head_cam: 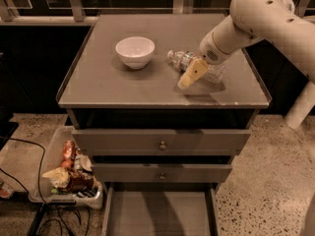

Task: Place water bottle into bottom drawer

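Gripper (193,72) sits low over the water bottle (183,60), which lies on its side on the worktop (118,90), near the white bowl (135,51) but apart from it. Whether it has clamped the bottle, I cannot tell. Below, the bottom drawer (160,213) stands pulled out, apparently ready to receive the bottle.

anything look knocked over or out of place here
Only the water bottle: it lies on its side on the cabinet top, right of the upright bowl, with the tool over its middle. The bottom drawer stands pulled out.
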`<move>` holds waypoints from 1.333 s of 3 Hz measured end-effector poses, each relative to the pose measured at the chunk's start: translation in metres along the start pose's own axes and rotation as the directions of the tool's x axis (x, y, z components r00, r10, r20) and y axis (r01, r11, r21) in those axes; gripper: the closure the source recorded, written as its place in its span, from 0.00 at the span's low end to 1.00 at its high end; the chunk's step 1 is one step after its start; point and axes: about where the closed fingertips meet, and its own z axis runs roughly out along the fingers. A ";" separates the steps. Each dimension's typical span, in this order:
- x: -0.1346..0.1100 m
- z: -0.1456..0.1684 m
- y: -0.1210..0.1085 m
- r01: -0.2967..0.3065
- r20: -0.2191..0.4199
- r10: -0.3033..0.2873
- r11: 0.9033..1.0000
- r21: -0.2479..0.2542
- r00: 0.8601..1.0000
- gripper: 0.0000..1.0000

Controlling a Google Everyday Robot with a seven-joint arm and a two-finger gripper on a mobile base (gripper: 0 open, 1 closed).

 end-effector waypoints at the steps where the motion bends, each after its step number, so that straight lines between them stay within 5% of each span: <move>1: 0.000 0.000 0.000 0.000 0.000 0.000 1.000 0.000 1.000 0.19; 4: 0.000 0.000 0.000 0.000 0.000 0.000 1.000 -0.001 1.000 0.87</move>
